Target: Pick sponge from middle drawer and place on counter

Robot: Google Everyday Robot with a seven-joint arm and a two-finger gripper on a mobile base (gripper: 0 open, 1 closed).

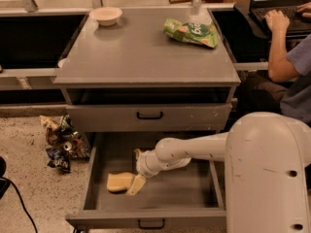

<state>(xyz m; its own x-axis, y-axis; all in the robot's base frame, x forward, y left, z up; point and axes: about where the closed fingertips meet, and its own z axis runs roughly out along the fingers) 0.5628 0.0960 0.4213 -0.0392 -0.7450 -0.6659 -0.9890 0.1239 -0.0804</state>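
Observation:
The pale yellow sponge (119, 182) lies flat on the floor of the pulled-out middle drawer (194, 191), left of its centre. My gripper (136, 184) reaches down into the drawer from the right on a white arm. Its cream fingertips (137, 185) sit right beside the sponge's right edge, touching or almost touching it. The sponge rests on the drawer floor, not lifted. The grey counter (141, 52) is the cabinet top above, with the upper drawer (149, 115) closed below it.
A cream bowl (106, 15) stands at the counter's back left and a green snack bag (191, 31) at its back right. A seated person (286, 67) works at a laptop on the right. Crumpled wrappers (60, 140) lie on the floor left of the cabinet.

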